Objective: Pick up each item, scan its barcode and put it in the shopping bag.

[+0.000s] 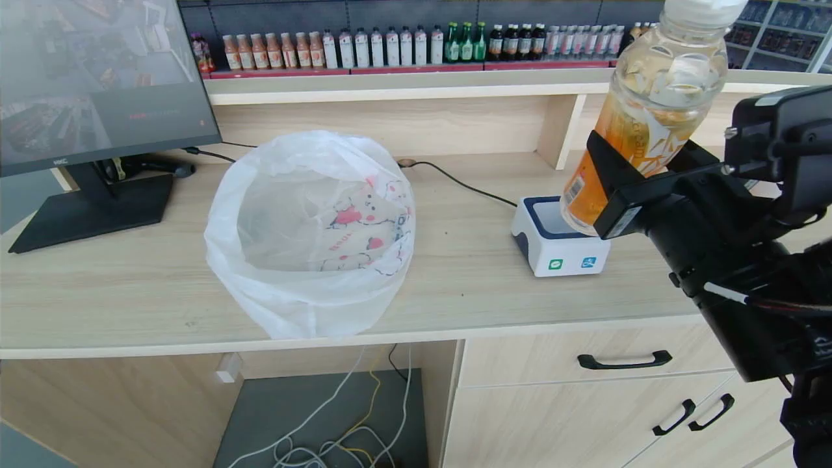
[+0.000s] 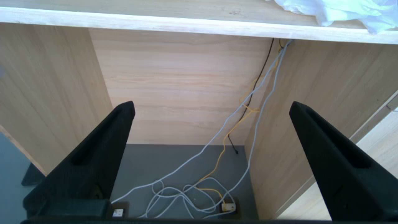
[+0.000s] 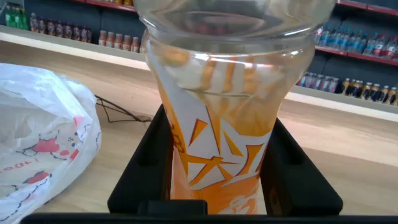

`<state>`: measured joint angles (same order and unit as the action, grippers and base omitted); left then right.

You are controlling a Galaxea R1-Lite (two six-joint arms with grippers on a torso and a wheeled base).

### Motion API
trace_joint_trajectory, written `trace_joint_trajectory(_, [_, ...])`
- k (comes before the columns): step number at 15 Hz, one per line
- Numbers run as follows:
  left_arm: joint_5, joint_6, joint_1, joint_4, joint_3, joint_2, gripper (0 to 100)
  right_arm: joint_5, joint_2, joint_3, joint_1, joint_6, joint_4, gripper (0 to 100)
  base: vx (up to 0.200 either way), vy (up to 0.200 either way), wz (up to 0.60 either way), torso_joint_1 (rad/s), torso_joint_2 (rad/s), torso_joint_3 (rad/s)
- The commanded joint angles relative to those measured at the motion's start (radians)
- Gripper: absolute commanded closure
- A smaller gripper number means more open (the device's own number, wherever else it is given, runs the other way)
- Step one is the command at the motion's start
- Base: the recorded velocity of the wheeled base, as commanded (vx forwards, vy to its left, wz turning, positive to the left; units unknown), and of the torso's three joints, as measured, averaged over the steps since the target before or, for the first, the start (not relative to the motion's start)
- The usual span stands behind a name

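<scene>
Right claw [image 1: 642, 170] is nearest the lens, clenched on the bottle [image 1: 653, 97] at its labelled mid-section, one finger on the front of the label and the other behind it. Bottle is tilted: white cap up and away from the claw, base sticking out below the fingers. Clear plastic above the label. Label is orange with white angular graphics; its characters aren't legible. Barcode [image 1: 573, 188] sits at the label's lower edge, just beside the front finger. Bottle base overlaps the window of the scanner [image 1: 560, 252] in view; can't tell if they touch. Scanner is white with a dark blue rim and two small icons on its front, one green, one blue. Shopping bag [image 1: 305, 234] stands on the worktop [image 1: 468, 286] well to the claw's left, mouth open, white with a pink and red cartoon print. Left claw [image 2: 210, 121] is released, fingers wide apart, above worktop height, facing loose cables [image 2: 199, 190] on the floor.
</scene>
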<state>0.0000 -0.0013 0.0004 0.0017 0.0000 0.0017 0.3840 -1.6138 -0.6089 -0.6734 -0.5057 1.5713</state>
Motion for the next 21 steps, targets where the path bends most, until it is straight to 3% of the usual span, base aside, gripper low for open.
trace_joint_trajectory(1, [0.0, 0.0, 0.0, 0.0, 0.0, 0.0, 0, -0.03, -0.009, -0.028, 0.025, -0.051, 0.0, 100, 0.0, 0.0, 0.0, 0.0, 0.0, 0.0])
trace_joint_trajectory(7, [0.0, 0.0, 0.001, 0.0, 0.0, 0.0, 0, -0.195, -0.041, -0.087, 0.071, -0.168, -0.017, 100, 0.0, 0.0, 0.0, 0.0, 0.0, 0.0])
trace_joint_trajectory(9, [0.0, 0.0, 0.0, 0.0, 0.0, 0.0, 0, -0.313, -0.009, -0.104, 0.115, -0.257, -0.083, 100, 0.0, 0.0, 0.0, 0.0, 0.0, 0.0])
trace_joint_trajectory(14, [0.0, 0.0, 0.0, 0.0, 0.0, 0.0, 0, -0.49, 0.025, -0.236, 0.166, -0.409, -0.321, 100, 0.0, 0.0, 0.0, 0.0, 0.0, 0.0])
trace_joint_trajectory(21, [0.0, 0.0, 0.0, 0.0, 0.0, 0.0, 0, -0.706, 0.022, -0.163, 0.291, -0.497, -0.326, 100, 0.0, 0.0, 0.0, 0.0, 0.0, 0.0])
